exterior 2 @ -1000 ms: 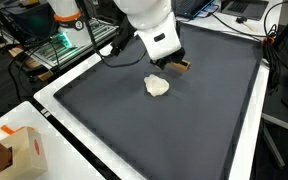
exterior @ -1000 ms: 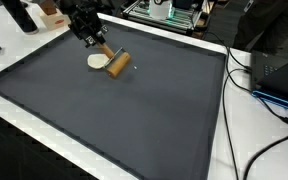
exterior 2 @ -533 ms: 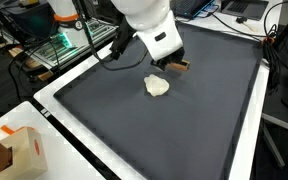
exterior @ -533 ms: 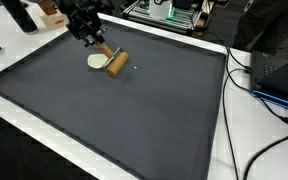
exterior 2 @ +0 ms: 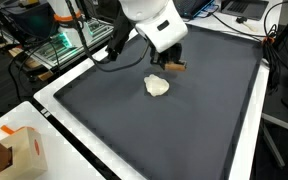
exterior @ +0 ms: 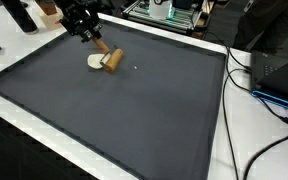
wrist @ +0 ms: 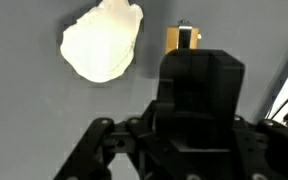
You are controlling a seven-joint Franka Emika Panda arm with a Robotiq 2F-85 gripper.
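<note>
The jaws are clamping the handle of the wooden roller [exterior: 111, 58] — its drum is held just beyond them above the dark mat [exterior: 134, 110], pale dough [exterior: 96, 62] just beside — cables [exterior: 274, 100] are trailing nearby.

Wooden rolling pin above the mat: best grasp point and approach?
Take the rolling pin by its thin handle, from above, jaws across it. The barrel looks too thick, and the white lump lies close beside it. The gripper is at that end.
</note>
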